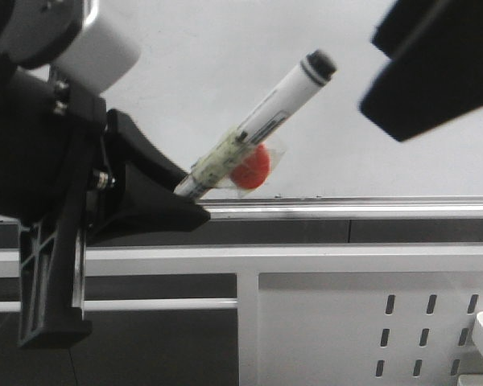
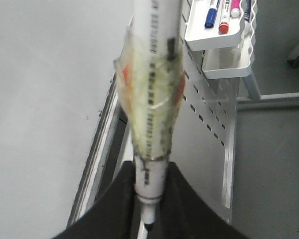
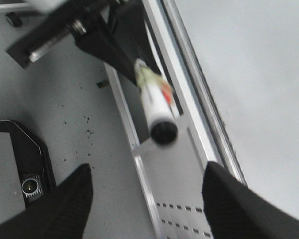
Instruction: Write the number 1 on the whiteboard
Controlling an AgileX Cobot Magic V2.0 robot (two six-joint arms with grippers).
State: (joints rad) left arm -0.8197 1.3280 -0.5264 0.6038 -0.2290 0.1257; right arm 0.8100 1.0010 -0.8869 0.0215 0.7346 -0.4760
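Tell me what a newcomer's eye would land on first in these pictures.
The white marker pen, wrapped in yellowish tape with a red blob at its middle, juts up and to the right out of the left gripper, in front of the whiteboard. No stroke shows on the board yet. The right gripper is spread open with the capped end of the marker between and beyond its fingers, and a small white tray of coloured markers hangs on the perforated panel.

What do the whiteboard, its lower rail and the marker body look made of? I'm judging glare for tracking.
Whiteboard: smooth pale grey-white panel, looks coated; soft sheen, no grain.
Rail: probably brushed metal, with bright streaks along its length.
Marker: white plastic barrel, black cap; clear yellowed tape wrapped round it, wrinkled and shiny.
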